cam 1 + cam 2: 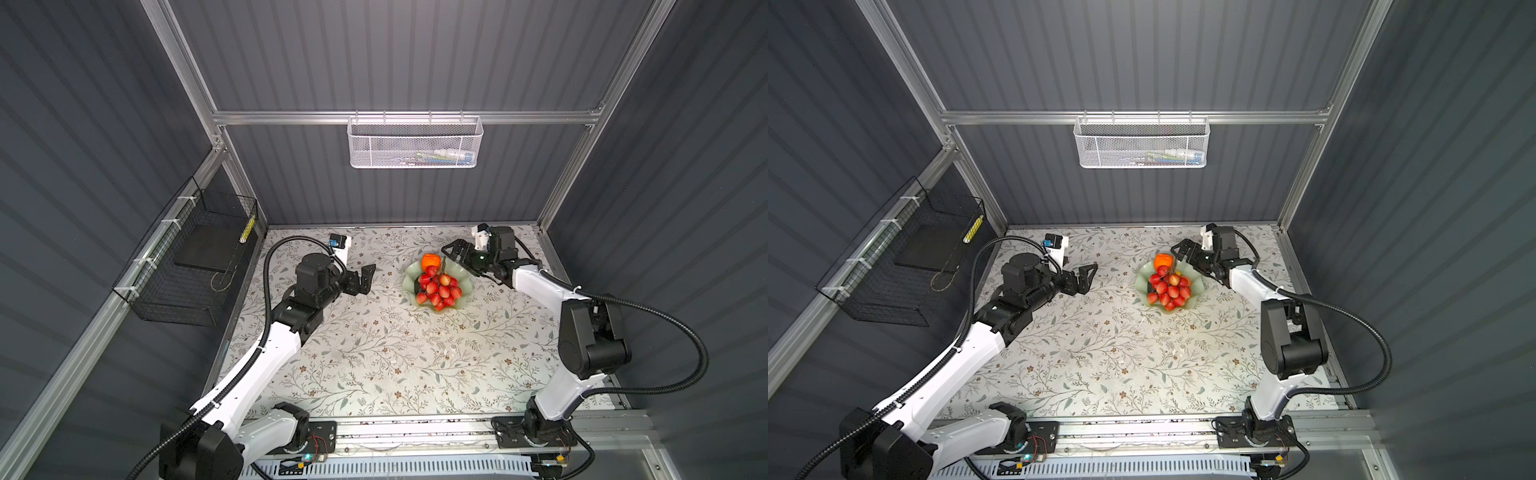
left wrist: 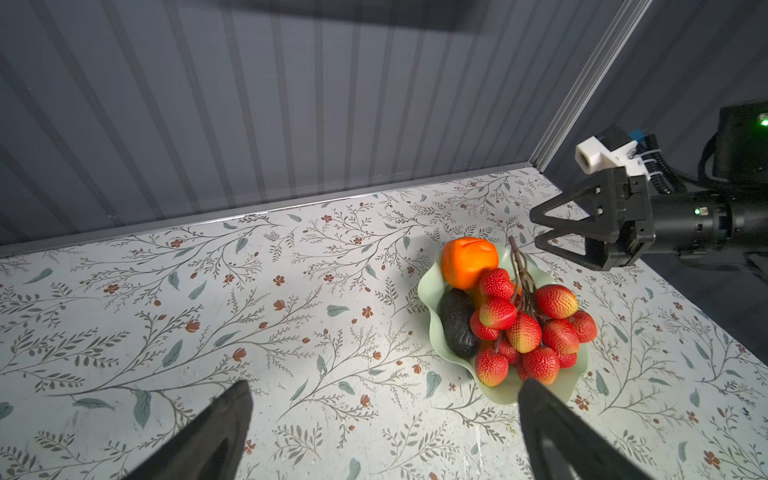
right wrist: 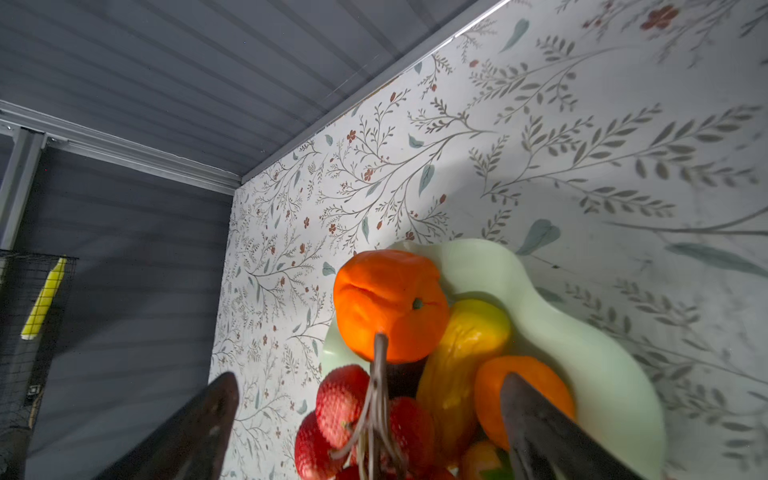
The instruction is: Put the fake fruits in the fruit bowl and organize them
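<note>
Floral tabletop (image 1: pixel 374 365) shows no loose fruit: lychees (image 2: pixel 523 328), persimmon (image 2: pixel 467 262), avocado (image 2: pixel 457 324), smooth yellow fruit and tangerine (image 3: pixel 519 386) sit in the fruit bowl (image 2: pixel 430 299) at one o'clock of centre, left gripper (image 2: pixel 384 388) and right gripper (image 2: pixel 536 230) both spread empty, probably leaving only tidying.

No text, brand, number or sign can be read in any of the views.

The yellow strip (image 3: pixel 43 297) standing in the black wire basket (image 1: pixel 166 291) on the left wall is crossed by dark lines. They are too small, and too mixed with the wire grid, to tell whether any of them is print.

The small packets (image 1: pixel 444 157) lying in the white mesh basket (image 1: pixel 415 143) on the back wall show green, blue and white patches. Through the mesh no lettering on them can be made out.

A small blue tag (image 1: pixel 335 240) sits on the left wrist camera housing, and any marking on it is too small to read.
</note>
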